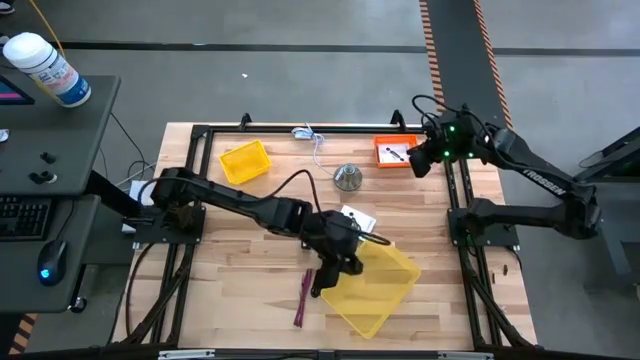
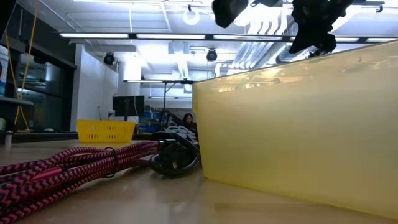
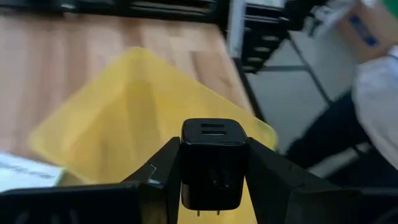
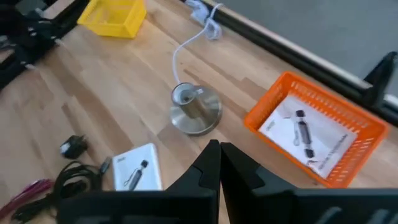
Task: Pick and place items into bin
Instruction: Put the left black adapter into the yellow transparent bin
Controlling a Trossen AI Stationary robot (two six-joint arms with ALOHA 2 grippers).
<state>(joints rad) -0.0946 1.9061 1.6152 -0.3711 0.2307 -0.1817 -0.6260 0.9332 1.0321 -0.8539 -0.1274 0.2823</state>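
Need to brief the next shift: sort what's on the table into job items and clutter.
Job:
- black charger cube, in left tool
- large yellow bin
- maroon cable
- white card
- black cable coil

Lying about:
- silver dome
- white cord
- orange basket
- small yellow basket

Two dark arms, matte black throughout, built of rounded tubular links with bulkier joint housings. Left arm (image 1: 240, 203) trailed by a thin black cable looping above its forearm. Right arm (image 1: 530, 170) marked with pale lettering along one link and lit by small green lights near the wrist. Fingers (image 3: 267, 171) flat, black, angular, tapering forward from a wide black block. Right fingers (image 4: 208, 171) likewise black, wedge-shaped.
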